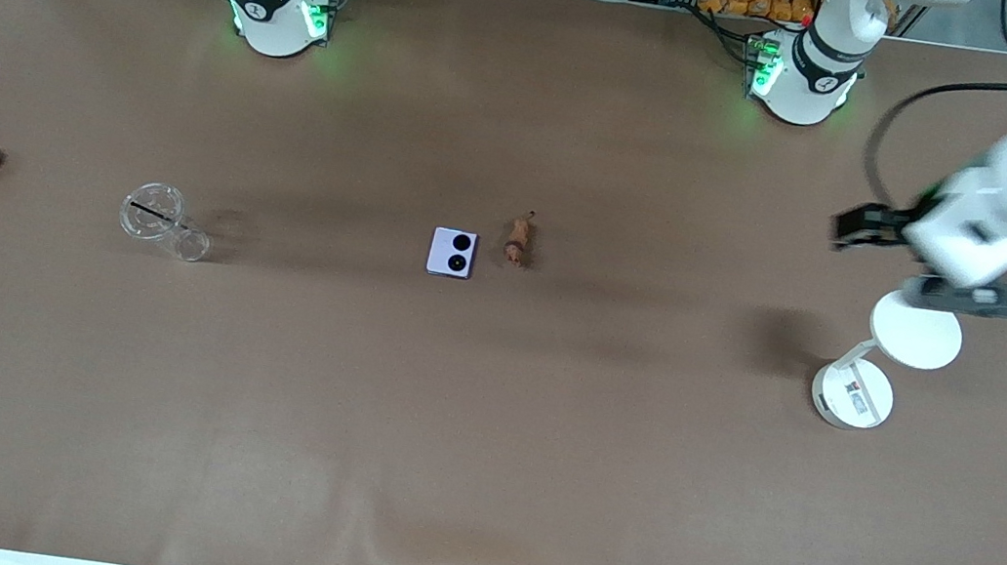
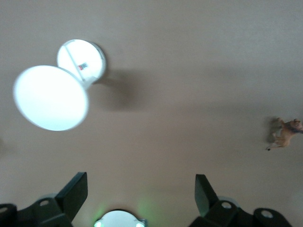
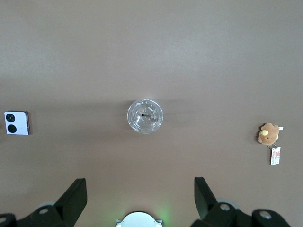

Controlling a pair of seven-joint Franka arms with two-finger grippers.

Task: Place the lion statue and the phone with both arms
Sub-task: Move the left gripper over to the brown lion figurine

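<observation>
Hovering wide open and empty, left tool (image 1: 984, 296) sits at frame right over the white stand (image 1: 887, 361), right tool (image 3: 140, 191) over the clear cup (image 3: 145, 116) — phone (image 1: 451, 253) and lion statue (image 1: 518, 238) side by side mid-frame on the surface (image 1: 482, 437).

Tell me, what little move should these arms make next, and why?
Probably the left gripper, open above the white stand, should swing toward the lion statue. It lies untouched mid-table beside the phone. The right gripper hangs open over the clear cup.
</observation>
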